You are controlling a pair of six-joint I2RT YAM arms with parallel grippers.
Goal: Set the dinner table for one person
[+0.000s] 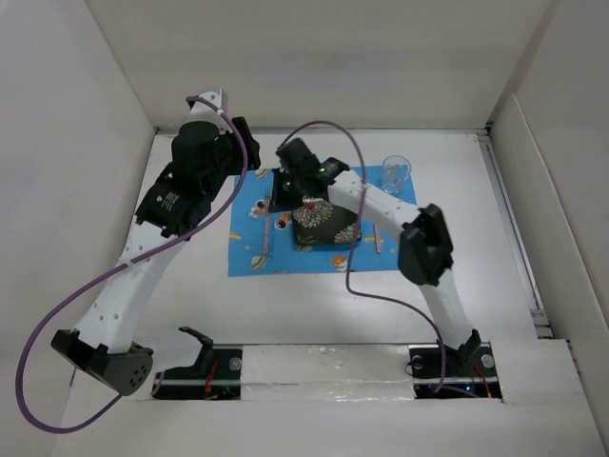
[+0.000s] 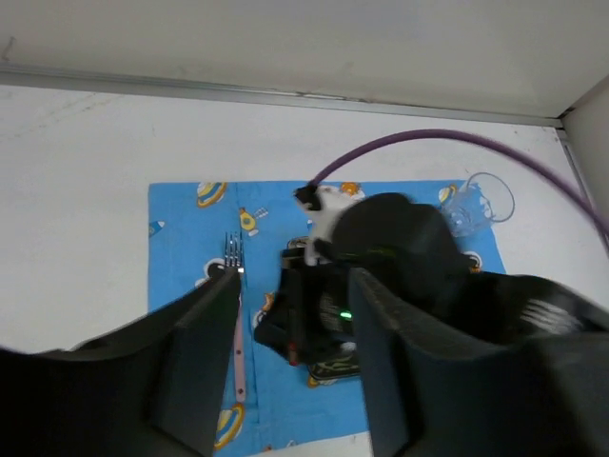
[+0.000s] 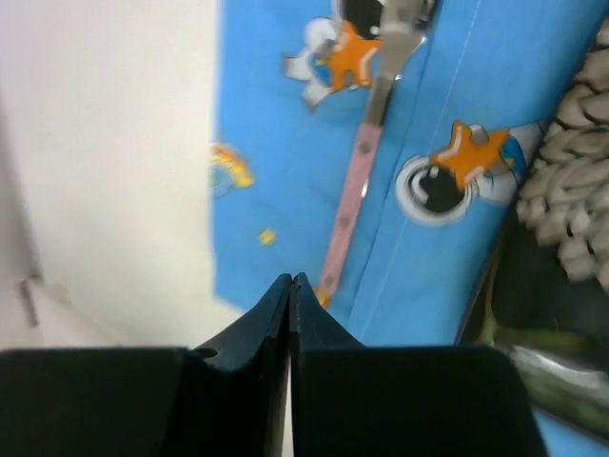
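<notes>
**Table** [image 1: 285, 314]: white, plain, flat and roughly square. It fills the middle of the top view. White panels stand along its left, far and right edges.

**Mat** [image 1: 304, 259]: blue cloth with a cartoon print, rectangular. It lies flat on the table at frame centre, long sides parallel to the far edge. Bare white table shows on all four sides.

**Glass** [image 1: 397, 171]: clear and upright, at the mat's upper right corner. Its foot rests on the mat.
</notes>
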